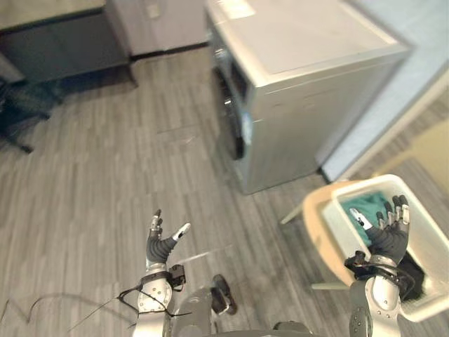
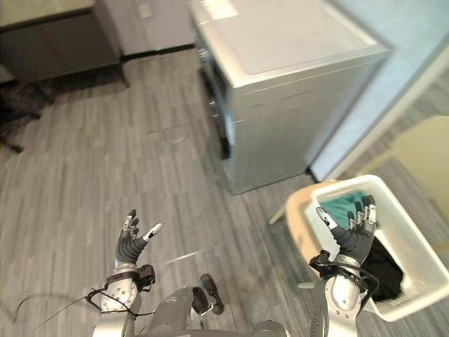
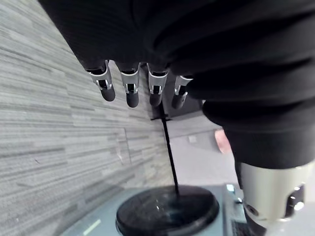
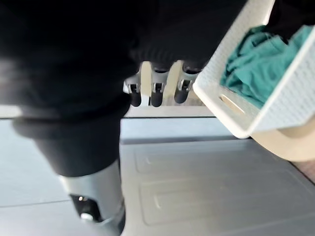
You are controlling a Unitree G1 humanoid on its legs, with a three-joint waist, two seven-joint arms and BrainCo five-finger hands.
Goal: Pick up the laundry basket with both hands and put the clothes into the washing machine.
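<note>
Fingers are spread free on left hand and right hand; nothing grasped.
Reaching step, as judged: laundry basket beside washing machine must next be gripped.

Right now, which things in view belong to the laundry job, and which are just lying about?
Job: white laundry basket, teal garment and black garment inside it, silver washing machine, left hand, right hand, both open.
Lying about: beige chair under the basket, dark desk.

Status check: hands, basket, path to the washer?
Left hand, right hand open, empty. Laundry basket with clothes on chair, right side, unheld. Washing machine ahead.
</note>
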